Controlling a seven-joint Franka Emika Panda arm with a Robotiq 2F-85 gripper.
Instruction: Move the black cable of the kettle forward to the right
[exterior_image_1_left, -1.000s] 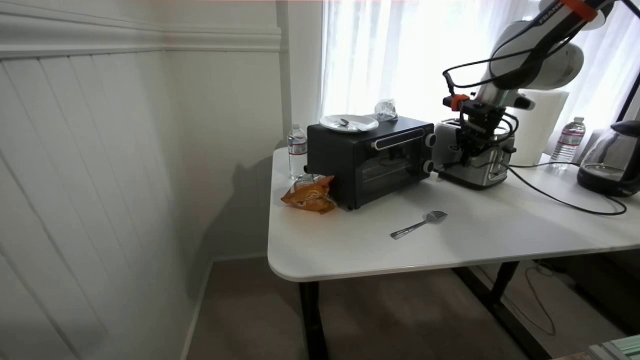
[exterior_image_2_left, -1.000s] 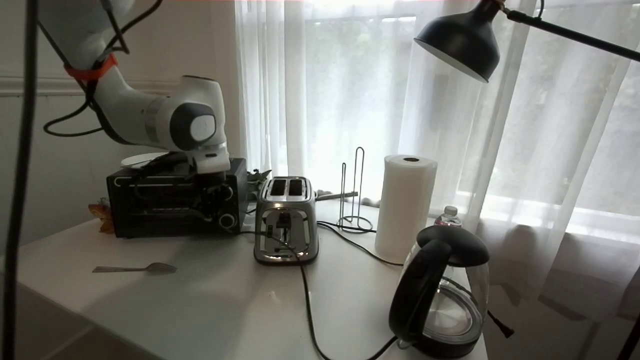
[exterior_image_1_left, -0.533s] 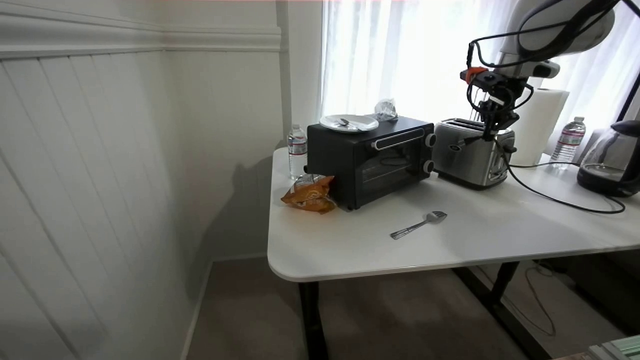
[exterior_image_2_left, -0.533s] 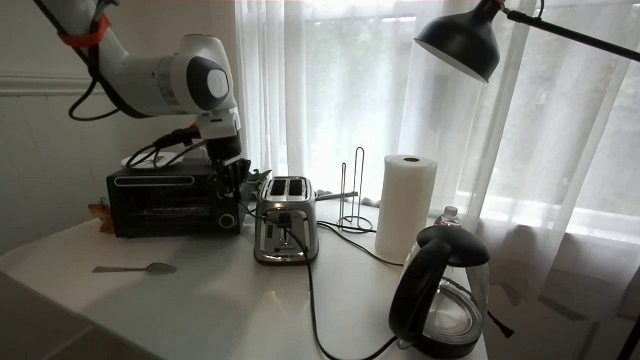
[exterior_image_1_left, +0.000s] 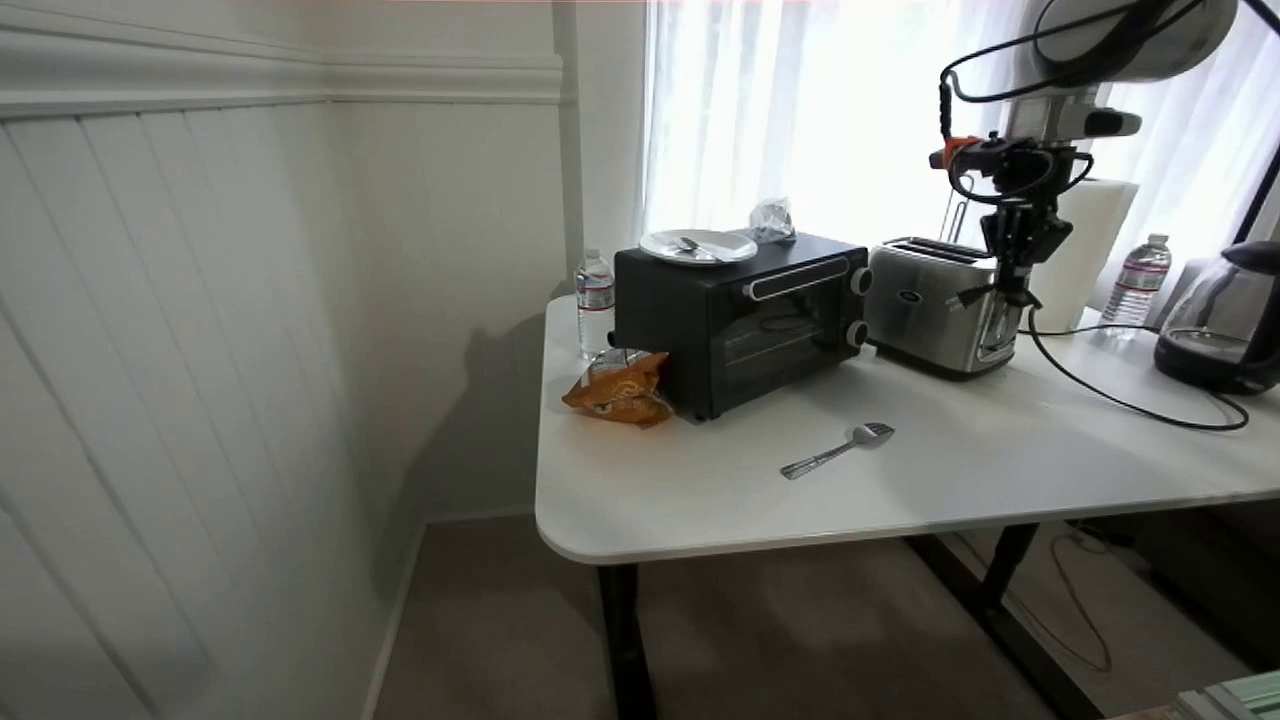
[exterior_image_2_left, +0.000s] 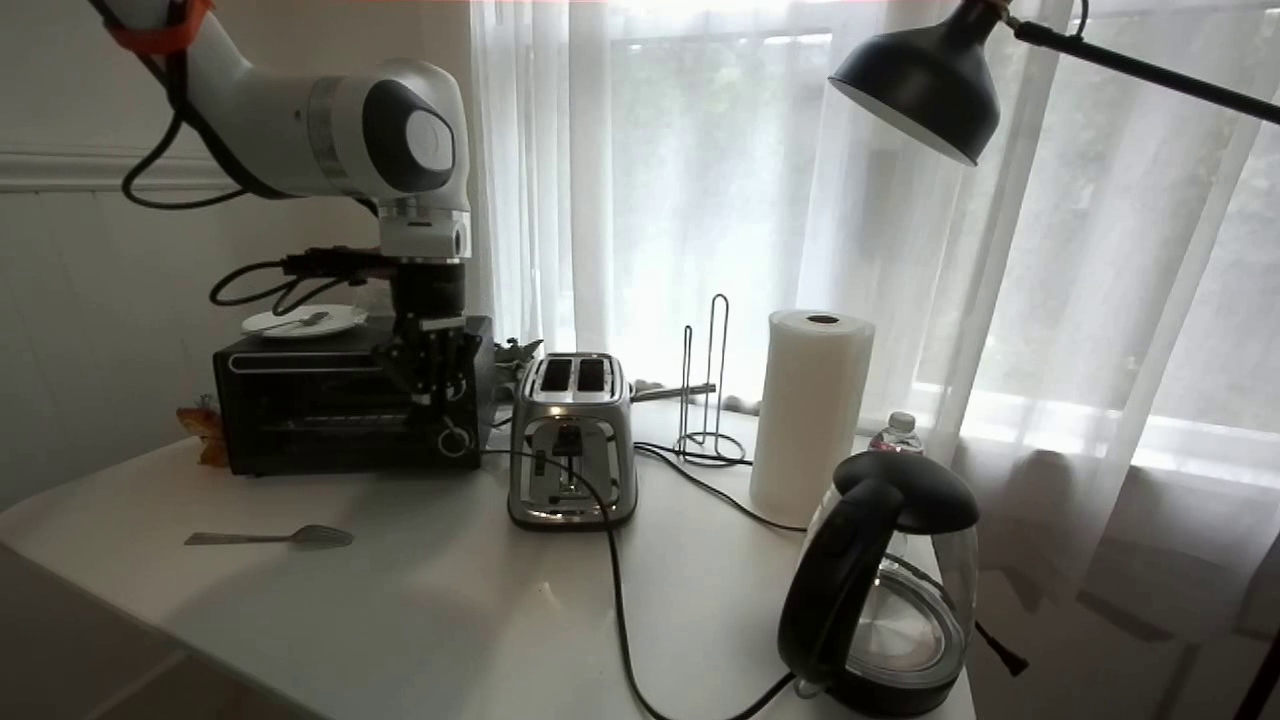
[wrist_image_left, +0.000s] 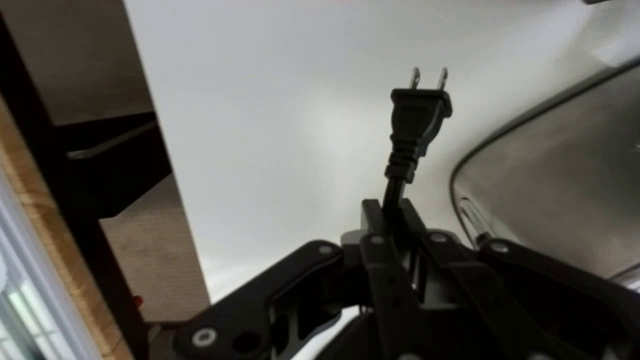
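One plug (exterior_image_1_left: 972, 296), right of centre in an exterior view, jutted before the toaster (exterior_image_1_left: 922, 315); my gripper (wrist_image_left: 391, 211) was clamped on the black cable (wrist_image_left: 393, 192) just behind it, likely so I could lead the free end, while slack looped to the kettle (exterior_image_1_left: 1212, 325) at the right edge.

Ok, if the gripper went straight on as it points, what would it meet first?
Probably the white tabletop: the gripper, closed on the black cable, points down at it, with the silver toaster off to one side. The gap is hard to judge.
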